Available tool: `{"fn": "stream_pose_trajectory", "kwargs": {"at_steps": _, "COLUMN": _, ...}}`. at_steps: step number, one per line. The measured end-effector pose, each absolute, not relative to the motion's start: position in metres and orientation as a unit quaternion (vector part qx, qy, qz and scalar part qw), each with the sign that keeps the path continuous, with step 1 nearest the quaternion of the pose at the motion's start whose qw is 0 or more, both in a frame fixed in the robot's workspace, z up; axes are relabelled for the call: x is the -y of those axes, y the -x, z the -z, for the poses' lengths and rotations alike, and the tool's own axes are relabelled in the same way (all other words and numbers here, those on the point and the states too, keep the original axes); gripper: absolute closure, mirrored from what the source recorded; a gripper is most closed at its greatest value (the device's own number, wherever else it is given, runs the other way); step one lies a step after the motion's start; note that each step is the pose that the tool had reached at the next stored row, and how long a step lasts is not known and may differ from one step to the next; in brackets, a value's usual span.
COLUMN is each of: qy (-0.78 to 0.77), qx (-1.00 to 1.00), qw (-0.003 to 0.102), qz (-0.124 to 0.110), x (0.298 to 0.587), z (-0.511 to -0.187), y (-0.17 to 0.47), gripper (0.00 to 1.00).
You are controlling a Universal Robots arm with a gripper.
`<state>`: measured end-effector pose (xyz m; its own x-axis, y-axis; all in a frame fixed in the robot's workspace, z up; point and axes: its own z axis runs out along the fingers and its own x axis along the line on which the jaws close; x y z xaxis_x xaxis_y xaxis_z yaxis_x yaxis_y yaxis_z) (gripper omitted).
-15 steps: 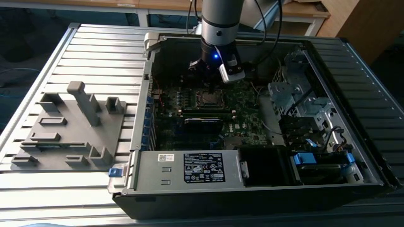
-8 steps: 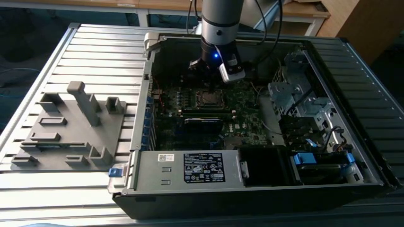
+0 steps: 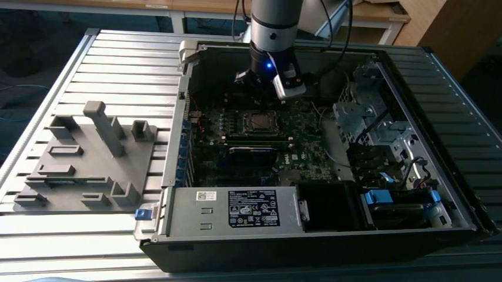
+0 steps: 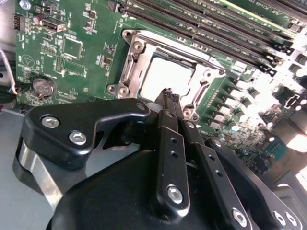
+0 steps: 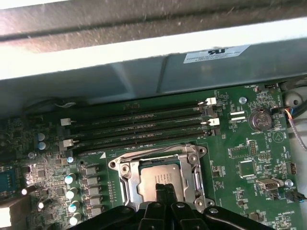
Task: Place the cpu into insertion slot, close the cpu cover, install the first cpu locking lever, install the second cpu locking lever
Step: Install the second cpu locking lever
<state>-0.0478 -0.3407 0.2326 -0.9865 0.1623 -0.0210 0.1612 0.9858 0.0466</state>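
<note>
The flat square silver-grey cpu (image 5: 160, 175) lay level in the small square insertion slot (image 4: 135, 42), framed by the thin silvery metal cpu cover (image 5: 125, 178) closed down around it, near the middle of the green motherboard (image 3: 302, 126). The black two-finger gripper (image 4: 168, 94) hung directly over the chip, fingers pressed together and grasping nothing. Long black memory slots (image 5: 139, 125) ran beside the socket. The board sat inside an open black computer case (image 3: 314, 247) on a slatted grey metal worktop (image 3: 126, 64).
</note>
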Motion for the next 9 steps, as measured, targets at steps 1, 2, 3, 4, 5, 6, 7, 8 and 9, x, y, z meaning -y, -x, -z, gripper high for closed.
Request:
{"fn": "stream_pose_trajectory", "kwargs": {"at_steps": 1, "qy": -0.081, "qx": -0.996, "qw": 0.012, "qz": -0.022, "x": 0.3407, "z": -0.2339, "y": 0.0478, "gripper": 0.89}}
{"fn": "stream_pose_trajectory", "kwargs": {"at_steps": 2, "qy": -0.081, "qx": -0.996, "qw": 0.012, "qz": -0.022, "x": 0.3407, "z": -0.2354, "y": 0.0478, "gripper": 0.89}}
{"fn": "stream_pose_trajectory", "kwargs": {"at_steps": 3, "qy": -0.081, "qx": -0.996, "qw": 0.012, "qz": -0.022, "x": 0.3407, "z": -0.2367, "y": 0.0478, "gripper": 0.89}}
{"fn": "stream_pose_trajectory", "kwargs": {"at_steps": 4, "qy": -0.081, "qx": -0.996, "qw": 0.012, "qz": -0.022, "x": 0.3407, "z": -0.2375, "y": 0.0478, "gripper": 0.89}}
{"fn": "stream_pose_trajectory", "kwargs": {"at_steps": 5, "qy": -0.081, "qx": -0.996, "qw": 0.012, "qz": -0.022, "x": 0.3406, "z": -0.2376, "y": 0.0477, "gripper": 0.89}}
{"fn": "stream_pose_trajectory", "kwargs": {"at_steps": 6, "qy": -0.081, "qx": -0.996, "qw": 0.012, "qz": -0.022, "x": 0.3406, "z": -0.2376, "y": 0.0478, "gripper": 0.89}}
{"fn": "stream_pose_trajectory", "kwargs": {"at_steps": 7, "qy": -0.081, "qx": -0.996, "qw": 0.012, "qz": -0.022, "x": 0.3406, "z": -0.2376, "y": 0.0477, "gripper": 0.89}}
{"fn": "stream_pose_trajectory", "kwargs": {"at_steps": 8, "qy": -0.081, "qx": -0.996, "qw": 0.012, "qz": -0.022, "x": 0.3407, "z": -0.2377, "y": 0.0477, "gripper": 0.89}}
{"fn": "stream_pose_trajectory", "kwargs": {"at_steps": 9, "qy": -0.081, "qx": -0.996, "qw": 0.012, "qz": -0.022, "x": 0.3411, "z": -0.2378, "y": 0.0476, "gripper": 0.89}}
